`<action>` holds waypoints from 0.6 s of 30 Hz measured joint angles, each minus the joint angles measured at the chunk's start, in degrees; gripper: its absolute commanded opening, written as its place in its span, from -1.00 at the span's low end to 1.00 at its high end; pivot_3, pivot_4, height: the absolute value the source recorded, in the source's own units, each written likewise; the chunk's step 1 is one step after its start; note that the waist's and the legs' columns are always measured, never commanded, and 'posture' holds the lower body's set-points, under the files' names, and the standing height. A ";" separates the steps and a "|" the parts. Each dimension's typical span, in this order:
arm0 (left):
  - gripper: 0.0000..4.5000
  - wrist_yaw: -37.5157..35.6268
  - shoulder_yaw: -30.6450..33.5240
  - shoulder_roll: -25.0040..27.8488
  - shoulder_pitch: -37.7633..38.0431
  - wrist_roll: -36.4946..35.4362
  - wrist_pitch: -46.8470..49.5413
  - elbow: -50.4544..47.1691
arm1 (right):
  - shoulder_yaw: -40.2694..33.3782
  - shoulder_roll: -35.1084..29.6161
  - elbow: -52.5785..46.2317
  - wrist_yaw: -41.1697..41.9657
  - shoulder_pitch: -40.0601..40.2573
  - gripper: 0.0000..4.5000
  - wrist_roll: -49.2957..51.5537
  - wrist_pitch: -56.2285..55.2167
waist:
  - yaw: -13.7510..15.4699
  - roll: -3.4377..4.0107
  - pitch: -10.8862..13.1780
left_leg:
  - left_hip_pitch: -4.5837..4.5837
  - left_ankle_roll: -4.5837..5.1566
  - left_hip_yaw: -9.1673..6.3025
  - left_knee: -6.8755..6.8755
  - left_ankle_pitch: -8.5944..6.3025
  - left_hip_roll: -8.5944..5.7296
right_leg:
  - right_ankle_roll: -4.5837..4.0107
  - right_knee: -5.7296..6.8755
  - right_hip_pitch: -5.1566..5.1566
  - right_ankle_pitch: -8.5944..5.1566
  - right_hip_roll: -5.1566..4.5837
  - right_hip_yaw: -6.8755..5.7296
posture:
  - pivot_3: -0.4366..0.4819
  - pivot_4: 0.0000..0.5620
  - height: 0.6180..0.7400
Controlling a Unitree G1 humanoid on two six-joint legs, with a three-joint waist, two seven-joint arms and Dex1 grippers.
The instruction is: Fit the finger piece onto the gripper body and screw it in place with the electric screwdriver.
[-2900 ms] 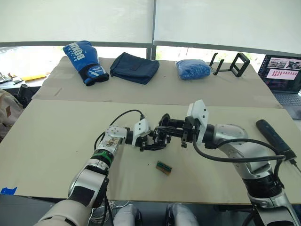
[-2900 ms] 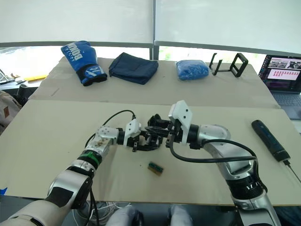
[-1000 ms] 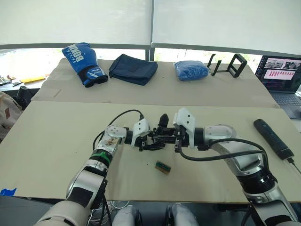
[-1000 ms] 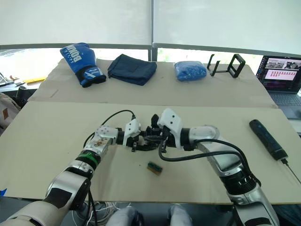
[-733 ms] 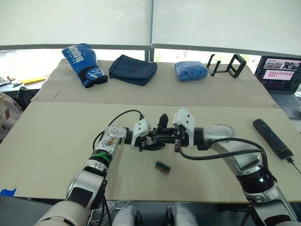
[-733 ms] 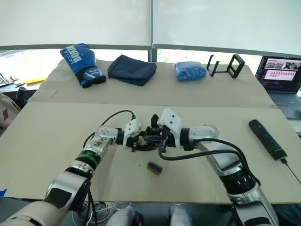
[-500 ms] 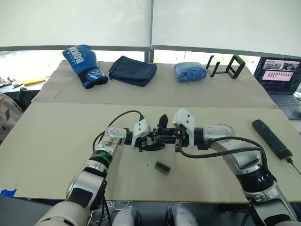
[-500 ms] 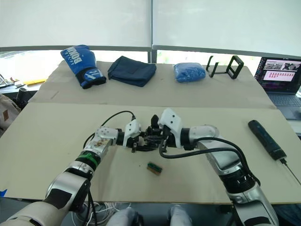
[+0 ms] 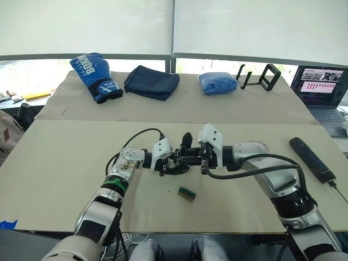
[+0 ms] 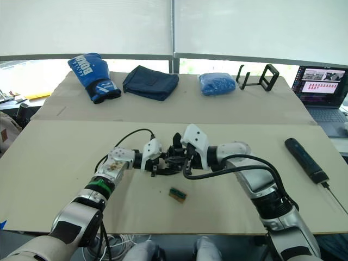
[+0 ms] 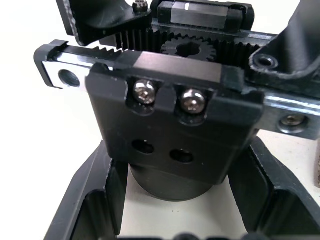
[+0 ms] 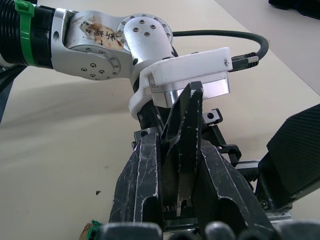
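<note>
Since 2.9 seconds ago the right arm has dipped a little, and its white-bodied right claw [image 9: 197, 158] still meets the left claw [image 9: 173, 163] at the middle of the beige tabletop [image 9: 65, 163]. Between them sits the small black gripper body with toothed racks and a round stubby base [image 11: 175, 125]. The left claw's two black fingers are clamped on that base, one on each side. In the right wrist view the right claw's fingers [image 12: 145, 200] are pressed together on the small black tapered plastic finger piece [image 12: 182, 130], held upright just beside the gripper body's rack end. A small green-brown block [image 9: 187, 193] lies on the tabletop near the claws, toward six o'clock. The long thick black cylindrical electric screwdriver [image 9: 311, 159] lies flat well apart at three o'clock, untouched. At eleven o'clock rests a blue boxing glove [image 9: 95, 74].
</note>
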 measured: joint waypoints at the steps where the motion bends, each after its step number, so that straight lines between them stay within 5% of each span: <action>1: 0.02 0.02 0.00 0.01 0.04 0.00 0.11 -0.09 | 0.00 0.00 0.04 0.03 0.01 -0.82 -0.01 -0.23 | 0.00 0.00 0.00 | 0.00 0.00 0.00 0.00 0.00 0.00 | 0.00 0.00 0.00 0.00 0.00 0.00 | -0.05 -0.47 1.00; 11: 0.02 0.04 0.03 0.14 0.12 -0.01 0.55 -0.34 | 0.07 0.22 1.11 1.18 0.34 -0.82 -0.07 -4.09 | -0.10 0.00 0.00 | -0.02 0.00 0.00 -0.01 0.00 0.00 | 0.00 -0.01 -0.02 0.00 -0.01 0.00 | -0.05 -0.47 1.00; 18: 0.02 -0.22 0.12 0.18 0.08 -0.10 0.46 -0.35 | -0.67 1.93 3.20 2.31 1.09 0.30 -0.57 -8.40 | -0.14 0.00 0.01 | -0.10 0.00 0.01 -0.02 0.00 0.00 | 0.00 0.00 -0.10 0.00 0.00 0.00 | -0.05 -0.47 1.00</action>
